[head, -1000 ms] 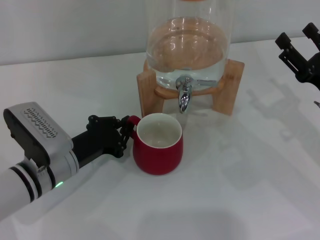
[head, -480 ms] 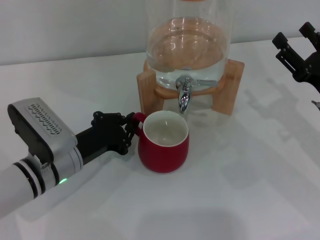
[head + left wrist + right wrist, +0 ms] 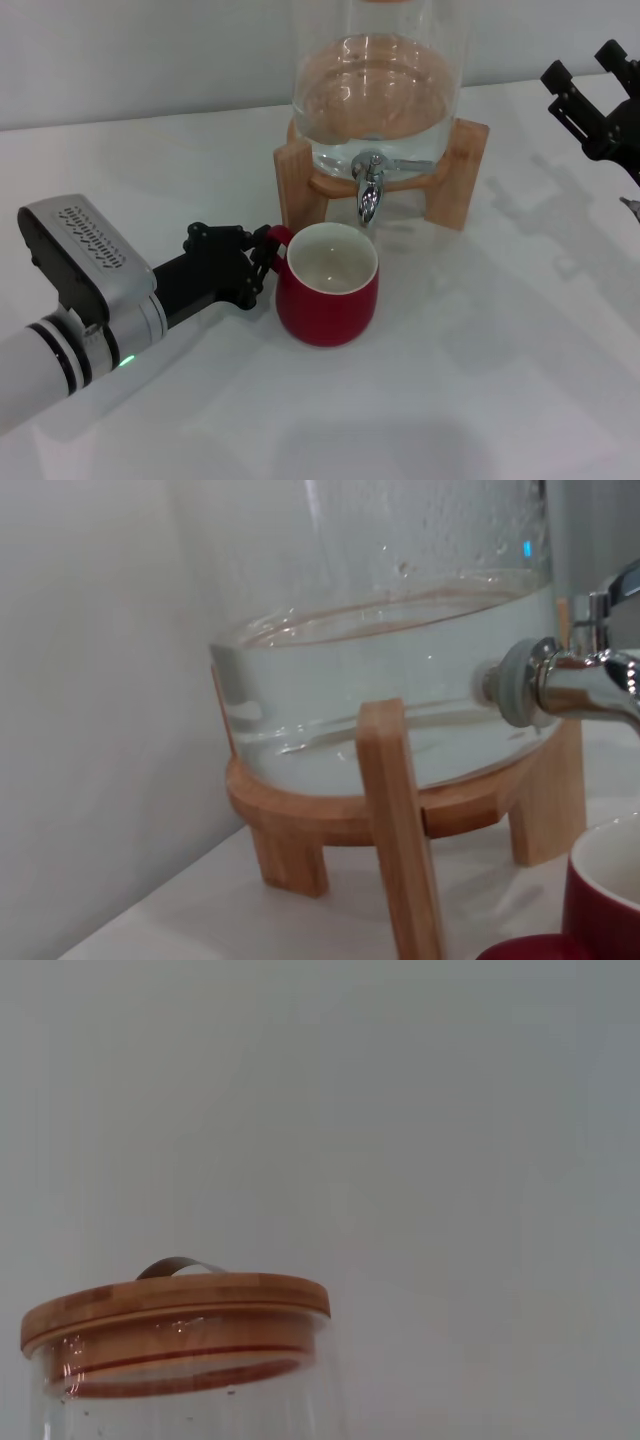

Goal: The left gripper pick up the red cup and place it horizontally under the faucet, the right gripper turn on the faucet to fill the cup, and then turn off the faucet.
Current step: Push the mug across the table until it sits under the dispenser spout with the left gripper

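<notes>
Left claw point(image 3: 262, 252) pinches the red cup point(image 3: 327, 285) by its handle, cup upright just before the faucet point(image 3: 368, 190). Nudge it under the spout. Right claw point(image 3: 592, 90) spread, well apart.

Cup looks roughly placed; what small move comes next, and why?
Probably the right gripper, an all-black claw raised beside the glass dispenser, should descend toward the chrome faucet's lever: the dark-red ceramic cup sits upright below the spout, the left gripper at its handle.
</notes>
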### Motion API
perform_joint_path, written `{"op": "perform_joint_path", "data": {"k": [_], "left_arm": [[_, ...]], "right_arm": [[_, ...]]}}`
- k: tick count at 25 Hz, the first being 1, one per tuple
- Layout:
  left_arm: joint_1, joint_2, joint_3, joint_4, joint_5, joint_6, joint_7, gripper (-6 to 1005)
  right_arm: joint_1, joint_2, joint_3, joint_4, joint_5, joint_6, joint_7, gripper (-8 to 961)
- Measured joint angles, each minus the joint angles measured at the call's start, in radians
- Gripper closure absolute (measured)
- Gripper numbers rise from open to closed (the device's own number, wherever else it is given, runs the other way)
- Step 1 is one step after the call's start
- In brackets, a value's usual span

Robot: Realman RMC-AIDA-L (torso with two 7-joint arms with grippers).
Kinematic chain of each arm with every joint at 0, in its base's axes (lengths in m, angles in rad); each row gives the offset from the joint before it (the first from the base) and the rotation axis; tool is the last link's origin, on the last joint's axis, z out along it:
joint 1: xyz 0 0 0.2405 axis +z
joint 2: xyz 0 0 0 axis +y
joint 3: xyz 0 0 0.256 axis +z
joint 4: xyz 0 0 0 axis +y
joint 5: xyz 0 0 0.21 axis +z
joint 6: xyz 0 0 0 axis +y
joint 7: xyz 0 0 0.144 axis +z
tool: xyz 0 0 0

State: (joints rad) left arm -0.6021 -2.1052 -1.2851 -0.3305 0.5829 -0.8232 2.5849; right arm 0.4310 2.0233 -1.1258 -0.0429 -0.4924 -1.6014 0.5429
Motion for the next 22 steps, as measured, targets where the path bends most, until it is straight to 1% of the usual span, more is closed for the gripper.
{"op": "perform_joint_path", "data": {"k": [5, 22], "left_arm": [[-0.006, 0.001, 0.001, -0.001, 0.000, 0.016, 0.000, 881], [-0.006, 0.003, 0.001, -0.001, 0.000, 0.008, -0.011, 878]], "right_arm": [[0.006, 0.000, 0.000, 0.000, 0.000, 0.002, 0.000, 125], [0.008, 0.000, 0.000, -0.002, 0.000, 0.005, 0.000, 125]]}}
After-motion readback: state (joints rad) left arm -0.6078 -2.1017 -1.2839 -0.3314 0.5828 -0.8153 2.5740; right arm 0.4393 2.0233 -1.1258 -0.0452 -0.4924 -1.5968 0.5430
